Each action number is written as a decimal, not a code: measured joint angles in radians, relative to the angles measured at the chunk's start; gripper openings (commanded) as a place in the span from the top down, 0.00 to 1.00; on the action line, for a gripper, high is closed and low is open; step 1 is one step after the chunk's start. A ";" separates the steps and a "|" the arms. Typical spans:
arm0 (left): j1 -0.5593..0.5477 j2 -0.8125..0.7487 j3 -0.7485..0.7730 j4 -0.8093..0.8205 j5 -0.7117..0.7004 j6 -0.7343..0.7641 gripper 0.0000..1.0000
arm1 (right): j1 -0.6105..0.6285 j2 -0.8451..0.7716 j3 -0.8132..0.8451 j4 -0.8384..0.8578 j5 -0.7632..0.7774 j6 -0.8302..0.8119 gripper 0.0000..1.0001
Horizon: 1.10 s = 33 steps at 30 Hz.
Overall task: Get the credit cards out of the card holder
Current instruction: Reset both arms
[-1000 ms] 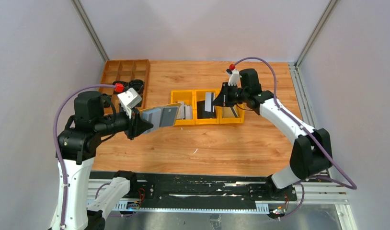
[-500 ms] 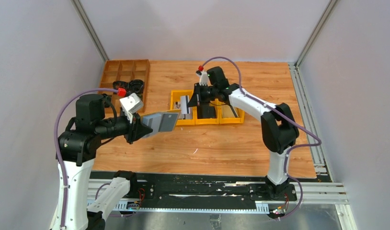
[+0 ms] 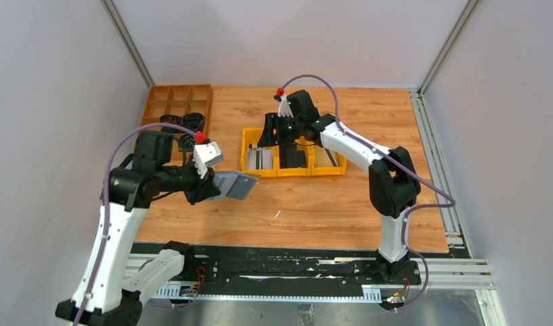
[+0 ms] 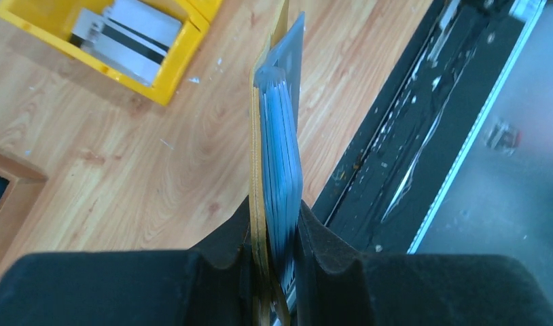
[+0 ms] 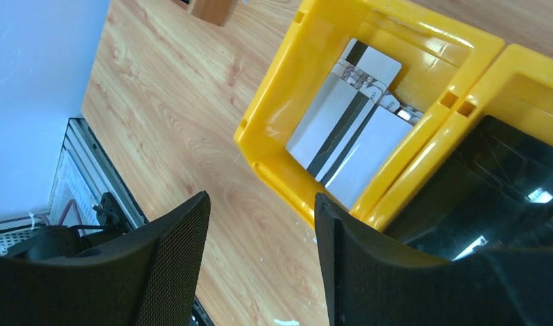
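My left gripper (image 3: pixel 216 187) is shut on the mustard-yellow card holder (image 3: pixel 234 185) and holds it in the air over the wood, left of the bins. In the left wrist view the card holder (image 4: pixel 259 136) is edge-on, with several grey-blue credit cards (image 4: pixel 286 129) packed in it between my left gripper's (image 4: pixel 274 234) pads. My right gripper (image 3: pixel 269 134) hangs open and empty above the leftmost yellow bin (image 3: pixel 245 148). Silvery, dark-striped credit cards (image 5: pixel 348 139) lie loose in that bin (image 5: pixel 314 41), just beyond my right gripper (image 5: pixel 261 200).
Three yellow bins stand in a row; the middle bin (image 3: pixel 282 146) holds dark cards (image 5: pixel 511 190), the right bin (image 3: pixel 342 166) grey ones. A brown wooden divider tray (image 3: pixel 179 102) with black parts (image 3: pixel 192 122) sits at the back left. Black rails run along the near edge (image 3: pixel 274 261).
My right gripper carried a card leftward from the middle bin to the leftmost bin and opened, letting it go. My left arm lowered the card holder.
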<state>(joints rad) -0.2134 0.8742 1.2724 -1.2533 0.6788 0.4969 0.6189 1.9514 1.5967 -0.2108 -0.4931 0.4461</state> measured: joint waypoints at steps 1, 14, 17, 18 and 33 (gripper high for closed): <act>-0.013 0.010 -0.003 0.000 -0.008 0.006 0.97 | -0.001 -0.018 -0.016 -0.006 0.010 -0.008 0.38; -0.323 0.365 -0.056 -0.005 -0.267 0.179 0.82 | -0.111 -0.667 -0.431 0.016 0.171 -0.064 0.19; -0.392 0.504 -0.050 0.004 -0.307 0.207 0.84 | -0.153 -0.764 -0.517 0.000 0.219 -0.067 0.18; -0.412 0.546 -0.046 0.011 -0.324 0.212 0.85 | -0.167 -0.782 -0.533 -0.006 0.230 -0.069 0.18; -0.531 0.723 -0.157 0.452 -0.771 0.160 0.41 | -0.198 -0.885 -0.610 -0.087 0.302 -0.072 0.17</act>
<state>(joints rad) -0.7444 1.5970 1.1156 -0.8017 -0.0921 0.6567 0.4213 1.0664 0.9871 -0.2981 -0.1913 0.3744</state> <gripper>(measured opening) 0.460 0.826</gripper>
